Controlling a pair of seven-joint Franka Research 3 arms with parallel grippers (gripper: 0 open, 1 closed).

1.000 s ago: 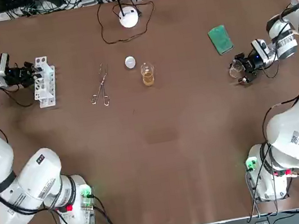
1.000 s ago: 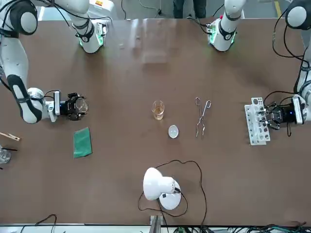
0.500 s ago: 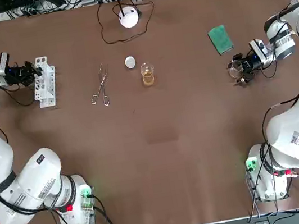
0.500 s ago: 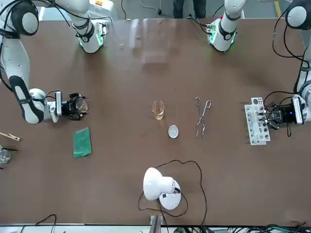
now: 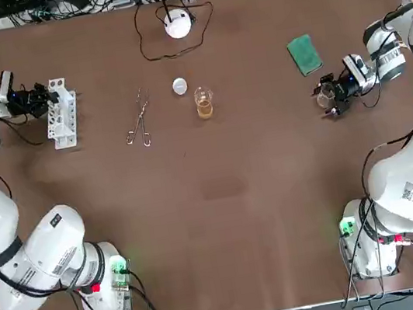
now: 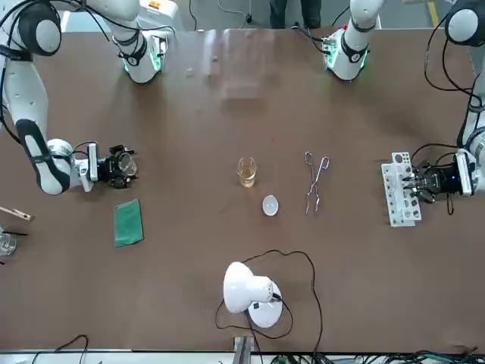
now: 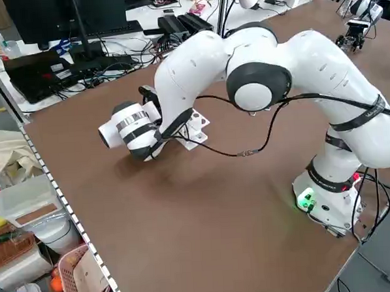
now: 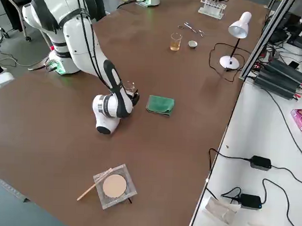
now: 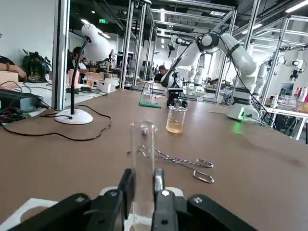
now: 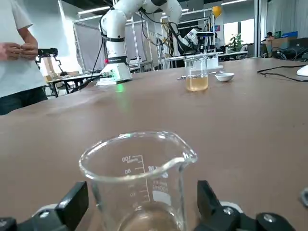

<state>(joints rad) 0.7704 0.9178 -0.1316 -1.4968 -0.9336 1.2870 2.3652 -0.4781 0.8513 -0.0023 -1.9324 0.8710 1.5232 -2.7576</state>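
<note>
- Test tube [image 9: 143, 144]: it stands upright at the far left of the bench [image 5: 229, 198], pinched between the fingers of the left claw [image 9: 142, 177] directly over the white rack [image 5: 62, 119]. Whether its foot sits in a rack hole is hidden.
- Empty beaker [image 10: 139, 163]: it is at the far right of the bench, with the right claw [image 5: 329, 94] open around it, one finger beside each flank, just near of the green cloth [image 5: 304, 54].
- Risk on the left: the tube is thin glass. Any sideways pull while its foot is in a hole could likely snap it or drag the light rack along, and too hard a squeeze could crack it.
- Risk on the right: a round, smooth wall between two flat fingers may twist or slip, so a quick swing or tilt once it is gripped could drop the beaker onto the bench.
- Count:
  - one test tube
  - one rack
  - two beakers, the empty one and a beaker of amber liquid [image 5: 204, 103] at mid-bench
  - one pair of tongs [image 5: 138, 119]
  - one small white dish [image 5: 180, 87]
  - one lamp [image 5: 178, 24]
  - one green cloth
</note>
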